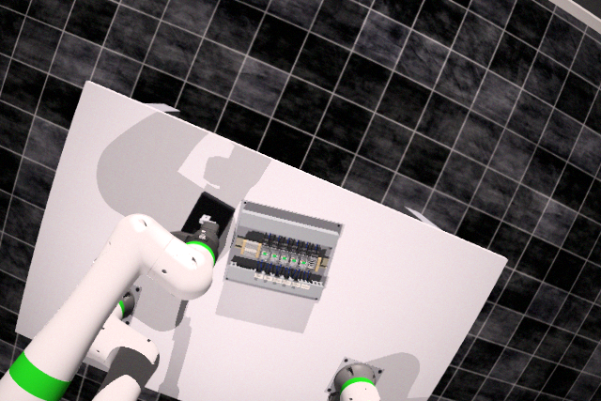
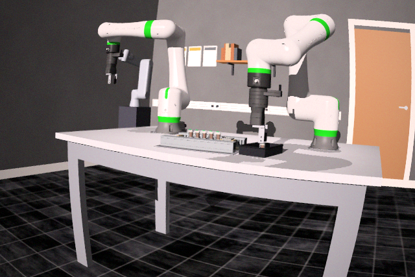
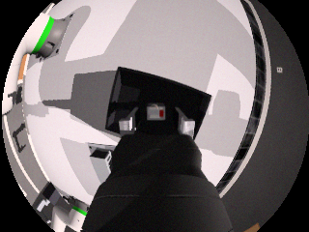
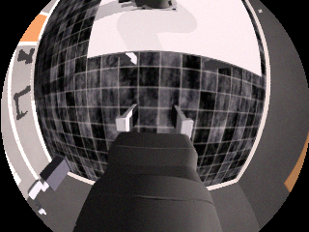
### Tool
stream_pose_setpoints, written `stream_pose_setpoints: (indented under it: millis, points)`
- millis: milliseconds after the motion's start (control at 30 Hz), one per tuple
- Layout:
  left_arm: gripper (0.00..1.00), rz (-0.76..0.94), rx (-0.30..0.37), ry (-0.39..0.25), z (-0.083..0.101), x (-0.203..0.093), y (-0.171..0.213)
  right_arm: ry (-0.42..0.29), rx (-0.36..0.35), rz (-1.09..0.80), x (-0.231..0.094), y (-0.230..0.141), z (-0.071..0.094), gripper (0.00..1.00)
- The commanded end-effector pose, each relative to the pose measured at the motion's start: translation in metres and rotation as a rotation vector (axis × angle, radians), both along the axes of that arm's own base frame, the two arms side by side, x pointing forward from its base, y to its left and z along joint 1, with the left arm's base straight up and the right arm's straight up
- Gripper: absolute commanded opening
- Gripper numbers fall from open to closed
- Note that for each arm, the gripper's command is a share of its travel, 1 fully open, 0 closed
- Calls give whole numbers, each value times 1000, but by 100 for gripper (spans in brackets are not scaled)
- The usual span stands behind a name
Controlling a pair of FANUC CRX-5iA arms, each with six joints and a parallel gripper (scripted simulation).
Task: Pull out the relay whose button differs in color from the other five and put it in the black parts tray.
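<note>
The white table (image 1: 412, 285) (image 2: 133, 138) (image 3: 179, 29) (image 4: 217, 34) stretches out beneath my work, with dark tiled floor (image 1: 300, 96) (image 2: 201, 227) (image 4: 154, 87) around it. My left arm (image 1: 87, 304) (image 2: 278, 52) bends over it, wrist pointing down. My right arm (image 1: 359, 389) (image 2: 161, 29) reaches away from the work, its right gripper (image 2: 111, 79) (image 4: 154, 111) hanging beyond the table, fingers wide apart with nothing between them.

The grey relay panel (image 1: 291, 217) (image 2: 196, 143) (image 3: 98, 157) looks flat on the table, close beside the black parts tray (image 1: 206, 202) (image 2: 253, 150) (image 3: 145, 87). Across its middle, five relays with green buttons (image 1: 284, 257) (image 2: 203, 133) stand in a row; they look upright and level, none visibly partway up. At one end of that row I see a bare socket (image 1: 312, 263).

My left gripper (image 1: 206, 218) (image 2: 262, 141) (image 3: 156, 114) points down into the tray with its fingers spread wide, gripping nothing. Between them, but with a gap on each side in my wrist view, is the odd relay (image 2: 262, 145) (image 3: 155, 112), out of the panel and inside the tray. Its red button (image 3: 161, 113) faces up toward my wrist camera. I cannot tell how squarely the relay sits on the tray floor.
</note>
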State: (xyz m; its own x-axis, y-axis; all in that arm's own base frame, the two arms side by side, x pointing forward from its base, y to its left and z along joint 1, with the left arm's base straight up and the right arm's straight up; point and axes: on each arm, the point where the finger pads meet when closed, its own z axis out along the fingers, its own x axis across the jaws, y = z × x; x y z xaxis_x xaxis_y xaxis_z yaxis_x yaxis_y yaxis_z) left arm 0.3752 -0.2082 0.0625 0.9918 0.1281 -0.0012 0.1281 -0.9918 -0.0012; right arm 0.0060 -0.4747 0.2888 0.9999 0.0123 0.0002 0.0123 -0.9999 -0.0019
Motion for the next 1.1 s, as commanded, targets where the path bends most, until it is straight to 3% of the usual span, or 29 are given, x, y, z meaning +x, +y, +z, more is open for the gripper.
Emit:
stream_pose_setpoints:
  millis: [0,1067]
  points:
    - [98,0,-1,-1,2,0,0,0,-2,0,0,0,1,100]
    - [98,0,-1,-1,10,0,0,0,-2,0,0,0,1,100]
